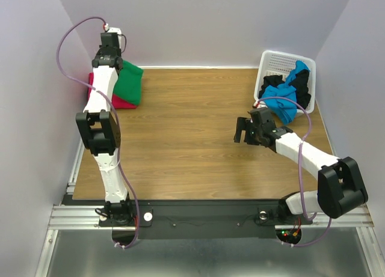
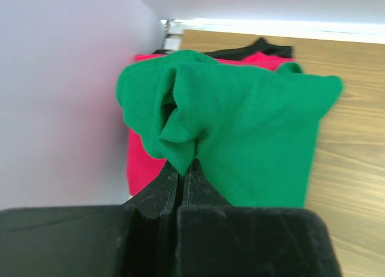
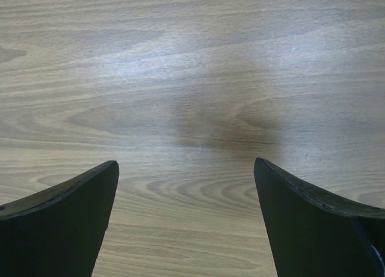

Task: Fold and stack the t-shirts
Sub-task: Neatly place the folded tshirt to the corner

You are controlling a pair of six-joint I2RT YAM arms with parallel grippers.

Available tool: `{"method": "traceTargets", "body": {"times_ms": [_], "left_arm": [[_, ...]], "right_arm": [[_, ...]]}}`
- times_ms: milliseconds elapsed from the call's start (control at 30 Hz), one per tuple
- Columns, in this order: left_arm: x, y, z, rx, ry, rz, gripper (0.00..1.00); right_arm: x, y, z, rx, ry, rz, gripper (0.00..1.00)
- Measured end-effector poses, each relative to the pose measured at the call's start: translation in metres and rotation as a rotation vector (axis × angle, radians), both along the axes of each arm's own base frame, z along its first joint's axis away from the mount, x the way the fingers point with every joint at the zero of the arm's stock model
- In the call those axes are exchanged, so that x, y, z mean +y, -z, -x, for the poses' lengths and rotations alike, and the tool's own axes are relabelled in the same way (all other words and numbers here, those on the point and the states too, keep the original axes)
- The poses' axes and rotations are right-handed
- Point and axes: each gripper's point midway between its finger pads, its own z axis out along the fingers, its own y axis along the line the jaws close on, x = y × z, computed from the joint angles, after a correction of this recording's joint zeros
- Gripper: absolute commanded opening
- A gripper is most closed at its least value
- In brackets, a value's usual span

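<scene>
A folded green t-shirt (image 1: 129, 82) lies on a magenta-red t-shirt (image 1: 123, 102) at the table's far left corner. In the left wrist view the green t-shirt (image 2: 252, 133) covers the red one (image 2: 141, 163), with a black cloth edge (image 2: 258, 48) behind. My left gripper (image 2: 181, 169) is shut on a bunched fold of the green t-shirt, at the stack's wall side (image 1: 111, 45). My right gripper (image 1: 243, 131) is open and empty over bare wood (image 3: 186, 169). Blue (image 1: 280, 100) and black (image 1: 304, 85) t-shirts hang out of the basket.
The white lattice basket (image 1: 278, 62) stands tilted at the far right corner. Purple walls close in the table on the left, back and right. The wooden table (image 1: 186, 139) spreads between the two arms.
</scene>
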Motion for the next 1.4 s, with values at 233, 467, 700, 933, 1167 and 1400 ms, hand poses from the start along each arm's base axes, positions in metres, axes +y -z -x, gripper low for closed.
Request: {"method": "traceTargets", "body": {"times_ms": [233,467,700,933,1167,1400], "left_arm": [[0.039,-0.009,-0.005,-0.043,-0.036,-0.044,0.00],[0.041,0.020,-0.019,-0.013,-0.016,-0.059,0.00],[0.067,0.064,-0.021,0.059,-0.089,-0.076,0.00],[0.098,0.083,-0.017,0.077,-0.203,-0.106,0.27],[0.102,0.079,-0.018,0.056,-0.239,-0.092,0.99],[0.082,0.058,-0.019,0.007,-0.227,-0.039,0.99]], "right_arm": [[-0.002,0.007,0.000,0.020,0.005,0.015,1.00],[-0.004,0.008,0.000,0.017,0.014,0.025,1.00],[-0.005,0.013,0.000,0.032,0.016,0.035,1.00],[-0.006,0.018,0.001,0.045,0.018,0.043,1.00],[-0.006,0.019,0.000,0.046,0.019,0.046,1.00],[-0.005,0.022,0.001,0.057,0.015,0.046,1.00]]}}
